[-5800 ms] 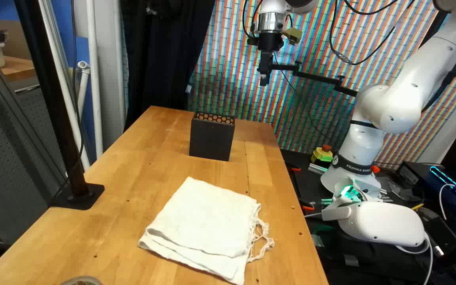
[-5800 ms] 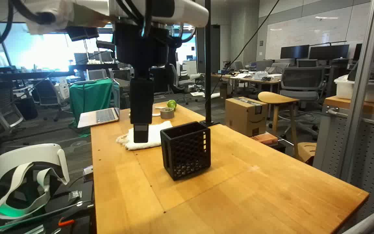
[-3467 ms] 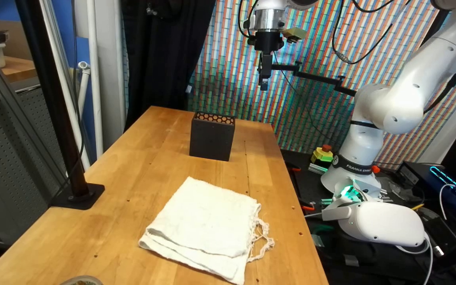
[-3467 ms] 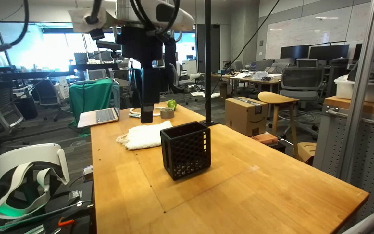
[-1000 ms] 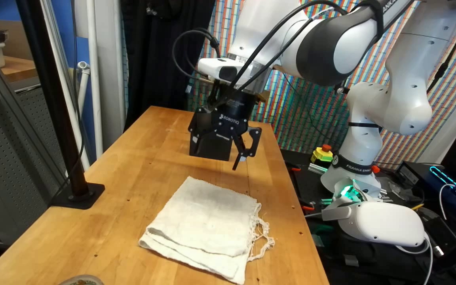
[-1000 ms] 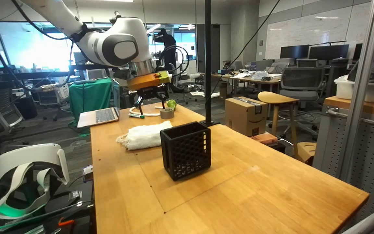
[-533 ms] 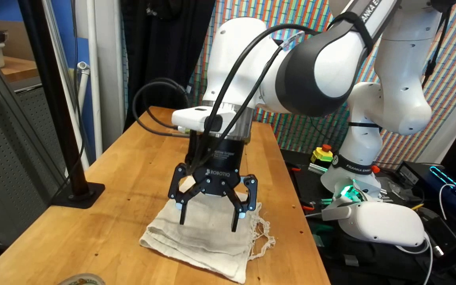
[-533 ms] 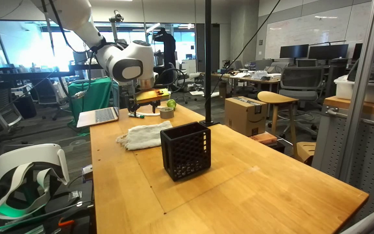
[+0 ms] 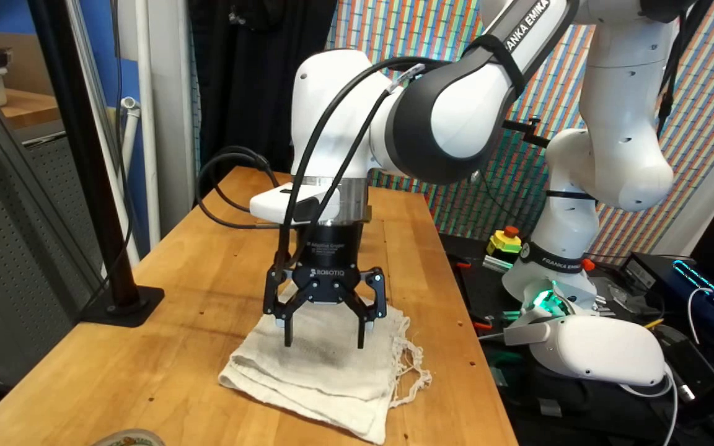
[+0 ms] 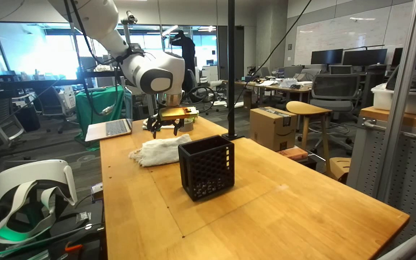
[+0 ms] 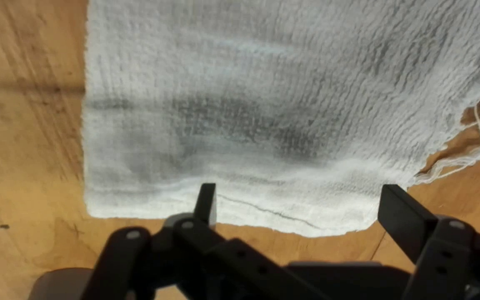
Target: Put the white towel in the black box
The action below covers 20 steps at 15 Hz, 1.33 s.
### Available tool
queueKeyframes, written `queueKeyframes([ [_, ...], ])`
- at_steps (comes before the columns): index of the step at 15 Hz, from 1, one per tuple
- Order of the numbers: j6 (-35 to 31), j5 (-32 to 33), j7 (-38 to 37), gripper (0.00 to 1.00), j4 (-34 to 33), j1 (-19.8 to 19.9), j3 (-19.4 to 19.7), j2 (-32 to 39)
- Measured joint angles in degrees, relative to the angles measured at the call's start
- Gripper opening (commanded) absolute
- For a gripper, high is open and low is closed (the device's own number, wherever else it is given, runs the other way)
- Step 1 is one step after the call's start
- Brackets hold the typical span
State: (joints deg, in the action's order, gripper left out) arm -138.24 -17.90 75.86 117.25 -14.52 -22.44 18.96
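As the gripper (image 9: 325,344) hangs, jaws spread wide and holding nothing, it's right over the white towel (image 9: 331,375), which lies folded on the table (image 9: 177,359); straight down looks the move, with the black box (image 10: 206,169) upright farther out.

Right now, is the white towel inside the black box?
No, in an exterior view the white towel lies on the wooden tabletop, outside the black box.
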Motion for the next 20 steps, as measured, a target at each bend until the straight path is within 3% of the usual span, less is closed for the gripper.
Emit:
queueKeyframes([
  [5,5.3,2.7,-0.7,1.00,0.0,0.4,0.3,0.2],
  [9,5.5,3.3,0.9,1.00,0.2,0.9,0.4,1.6],
  [15,5.5,10.9,1.9,1.00,0.1,1.2,1.4,1.8],
  [20,5.0,13.2,1.9,1.00,0.2,0.8,1.4,2.1],
])
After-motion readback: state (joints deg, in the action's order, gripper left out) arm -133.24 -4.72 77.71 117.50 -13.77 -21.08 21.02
